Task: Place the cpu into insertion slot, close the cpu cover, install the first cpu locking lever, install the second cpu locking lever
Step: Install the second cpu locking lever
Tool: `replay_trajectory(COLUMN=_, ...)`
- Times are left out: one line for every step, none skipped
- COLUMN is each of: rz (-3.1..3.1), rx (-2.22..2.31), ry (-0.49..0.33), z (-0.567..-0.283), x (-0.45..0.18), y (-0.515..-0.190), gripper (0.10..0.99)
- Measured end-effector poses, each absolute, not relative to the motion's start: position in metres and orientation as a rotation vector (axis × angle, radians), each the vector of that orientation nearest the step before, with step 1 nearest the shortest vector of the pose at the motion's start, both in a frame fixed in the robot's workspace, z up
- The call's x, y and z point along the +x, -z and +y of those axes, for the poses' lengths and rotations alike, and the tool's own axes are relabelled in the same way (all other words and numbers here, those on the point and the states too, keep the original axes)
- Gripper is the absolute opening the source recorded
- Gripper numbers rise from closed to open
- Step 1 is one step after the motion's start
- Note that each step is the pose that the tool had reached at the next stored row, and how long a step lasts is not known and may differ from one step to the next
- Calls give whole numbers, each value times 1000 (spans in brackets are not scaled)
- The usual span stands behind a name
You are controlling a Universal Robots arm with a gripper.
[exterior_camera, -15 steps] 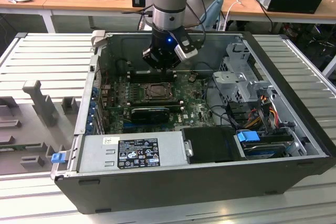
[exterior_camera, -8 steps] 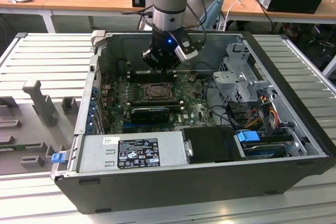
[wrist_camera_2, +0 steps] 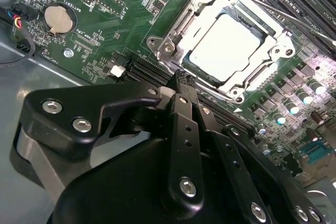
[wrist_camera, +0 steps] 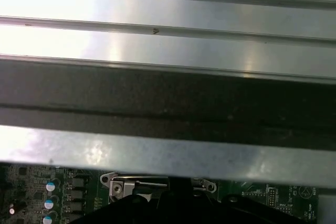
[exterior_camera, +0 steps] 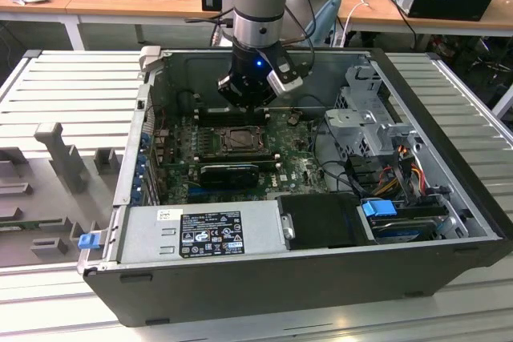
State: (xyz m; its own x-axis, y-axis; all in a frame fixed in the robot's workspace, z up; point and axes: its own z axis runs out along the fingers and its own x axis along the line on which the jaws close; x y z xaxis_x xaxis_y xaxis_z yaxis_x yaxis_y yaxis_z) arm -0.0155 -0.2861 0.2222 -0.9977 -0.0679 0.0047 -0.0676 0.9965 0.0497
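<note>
The pale silver square cpu (wrist_camera_2: 224,51) lies seated in the dark, grey-rimmed insertion slot (wrist_camera_2: 167,49), upper right of the second wrist view, with the grey metal cpu cover (wrist_camera_2: 237,88) framing it. The black end effector (wrist_camera_2: 182,80) hangs just beside the socket, fingertips pressed together on nothing. Green circuit board (wrist_camera_2: 100,30) surrounds it, a round silver coin battery (wrist_camera_2: 58,18) upper left. In the exterior view, the open black computer case (exterior_camera: 264,278) rests on a ribbed grey surface (exterior_camera: 72,86).

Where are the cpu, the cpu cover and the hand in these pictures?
cpu (wrist_camera_2: 223,52), second wrist view, middle of its pale top face.
cpu cover (wrist_camera_2: 176,34), second wrist view, grey metal frame beside the chip.
hand (wrist_camera_2: 182,80), second wrist view, tip of the black fingers near the socket's edge.
</note>
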Motion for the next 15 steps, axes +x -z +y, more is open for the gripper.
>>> replay_trajectory(rz=-3132, rx=106, ry=78, z=-286, x=-16, y=-222, gripper=106)
replay_trajectory(rz=-3132, rx=106, ry=77, z=-287, x=-16, y=-222, gripper=106)
replay_trajectory(rz=-3132, rx=106, ry=78, z=-287, x=-16, y=-222, gripper=106)
replay_trajectory(rz=-3132, rx=106, ry=78, z=-287, x=-16, y=-222, gripper=106)
replay_trajectory(rz=-3132, rx=106, ry=78, z=-287, x=-16, y=-222, gripper=106)
replay_trajectory(rz=-3132, rx=106, ry=78, z=-287, x=-16, y=-222, gripper=106)
replay_trajectory(rz=-3132, rx=106, ry=78, z=-287, x=-16, y=-222, gripper=106)
replay_trajectory(rz=-3132, rx=106, ry=78, z=-288, x=-16, y=-222, gripper=106)
replay_trajectory(rz=-3132, rx=106, ry=78, z=-288, x=-16, y=-222, gripper=106)
replay_trajectory(rz=-3132, rx=106, ry=77, z=-288, x=-16, y=-222, gripper=106)
replay_trajectory(rz=-3132, rx=106, ry=78, z=-289, x=-16, y=-222, gripper=106)
replay_trajectory(rz=-3132, rx=106, ry=77, z=-289, x=-16, y=-222, gripper=106)
replay_trajectory(rz=-3132, rx=106, ry=77, z=-290, x=-16, y=-222, gripper=106)
replay_trajectory(rz=-3132, rx=106, ry=77, z=-290, x=-16, y=-222, gripper=106)
replay_trajectory(rz=-3132, rx=106, ry=78, z=-291, x=-16, y=-222, gripper=106)
